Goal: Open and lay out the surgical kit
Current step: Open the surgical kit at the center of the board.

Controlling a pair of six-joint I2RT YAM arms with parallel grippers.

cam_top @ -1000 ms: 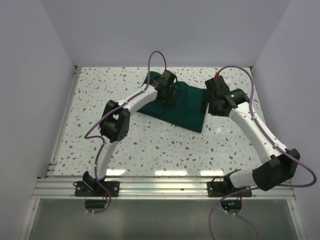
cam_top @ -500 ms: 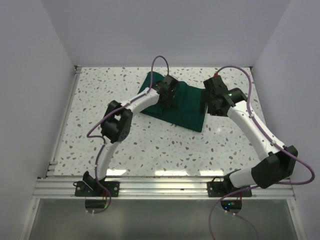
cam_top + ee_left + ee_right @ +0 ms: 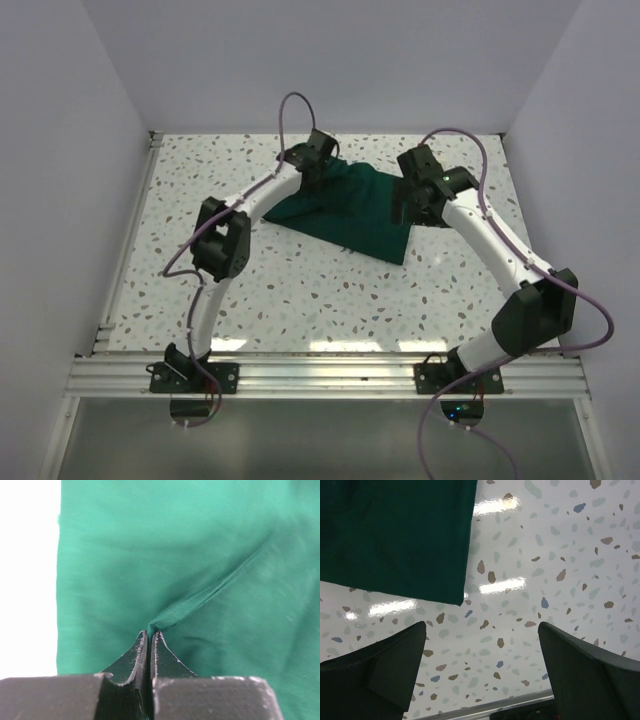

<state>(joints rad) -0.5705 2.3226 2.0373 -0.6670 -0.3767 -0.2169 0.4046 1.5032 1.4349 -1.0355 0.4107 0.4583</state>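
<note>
Left wrist view: at bottom centre the left gripper (image 3: 150,636) is clenched on a pinched ridge of the dark green cloth wrap (image 3: 150,555), which fills most of the frame. The right gripper (image 3: 481,626) hangs released above the speckled table (image 3: 560,555), the wrap's corner at its upper left. Best to lift the fold slowly and peel outward, taking only the top layer.

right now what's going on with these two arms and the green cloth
The left gripper has its jaws shut on a pinched ridge of the dark green cloth wrap, near its far left part. The right gripper hangs with jaws wide open above the speckled table, beside a corner at the wrap's right edge, holding nothing. The wrap lies folded on the table, not yet opened out.
</note>
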